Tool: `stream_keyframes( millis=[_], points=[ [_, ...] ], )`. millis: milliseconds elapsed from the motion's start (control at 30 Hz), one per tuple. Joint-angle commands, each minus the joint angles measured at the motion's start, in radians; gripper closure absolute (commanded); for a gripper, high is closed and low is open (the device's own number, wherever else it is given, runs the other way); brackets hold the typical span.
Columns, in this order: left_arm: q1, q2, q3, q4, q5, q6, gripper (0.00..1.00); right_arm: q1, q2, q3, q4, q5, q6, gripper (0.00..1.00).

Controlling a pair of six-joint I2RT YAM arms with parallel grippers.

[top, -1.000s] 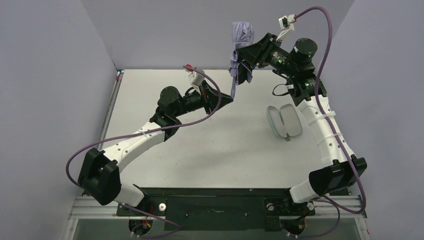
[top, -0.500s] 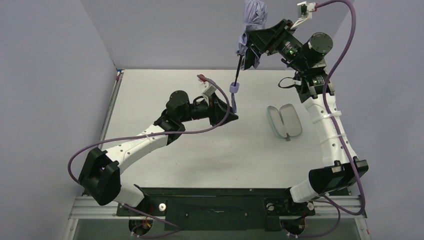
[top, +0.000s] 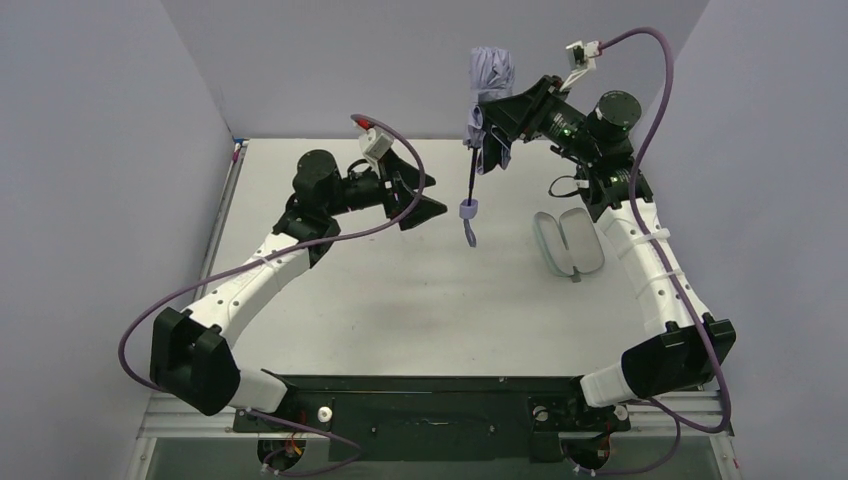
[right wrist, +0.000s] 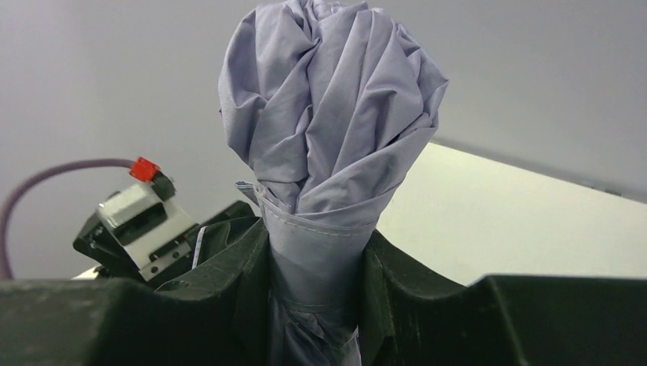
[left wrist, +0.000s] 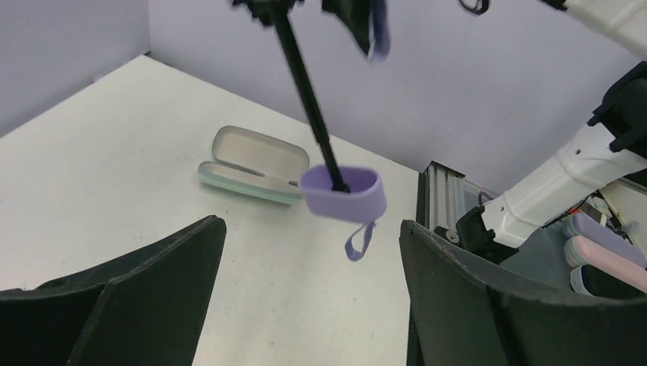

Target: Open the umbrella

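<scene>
The umbrella hangs upright in the air, its folded lavender fabric (top: pixel 492 70) bunched above my right gripper (top: pixel 492 108), which is shut round the bundle's neck (right wrist: pixel 320 263). From there the thin black shaft (top: pixel 473 170) runs down to the small lavender handle (top: pixel 468 208), whose wrist loop (top: pixel 471 236) dangles free above the table. My left gripper (top: pixel 437 206) is open, just left of the handle and not touching it. In the left wrist view the handle (left wrist: pixel 342 191) and loop (left wrist: pixel 358 240) float beyond the spread fingers (left wrist: pixel 194 252) of the left gripper (left wrist: pixel 311 229).
An open pale green glasses case (top: pixel 568 243) lies on the white table right of the handle, also visible as the case (left wrist: pixel 252 164) behind the shaft. Grey walls close in the back and both sides. Several coloured cases (left wrist: pixel 603 255) lie off the table's near edge.
My left gripper has opened, let go of the umbrella's handle end and drawn back to the left. The shaft has lengthened and the handle now hangs free. The right arm shifted slightly.
</scene>
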Motion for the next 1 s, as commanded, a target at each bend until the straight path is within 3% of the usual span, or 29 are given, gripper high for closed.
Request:
stream_keyframes(
  millis=[0,100,333,433,567,733,967],
  points=[
    [-0.009,-0.003,0.084,-0.012,0.062,0.004,0.17,0.03,-0.085,-0.019,0.12,-0.031,-0.033,1.0],
    [-0.021,0.049,0.146,-0.016,0.073,-0.062,0.17,0.054,-0.087,-0.03,0.112,-0.034,-0.052,1.0],
    [-0.041,0.169,0.2,0.142,0.09,-0.289,0.17,0.08,-0.089,-0.033,0.129,-0.031,-0.035,1.0],
    [-0.063,0.2,0.227,0.143,0.106,-0.301,0.2,0.086,-0.074,-0.024,0.144,-0.023,-0.022,1.0],
    [-0.086,0.246,0.247,0.11,0.126,-0.31,0.3,0.085,-0.034,0.023,0.171,-0.016,0.004,1.0],
    [-0.089,0.256,0.216,0.102,0.148,-0.3,0.52,0.082,0.012,0.09,0.193,-0.015,0.025,1.0],
    [-0.093,0.246,0.155,0.111,0.164,-0.275,0.61,0.055,0.068,0.18,0.215,-0.008,0.051,1.0]
  ],
)
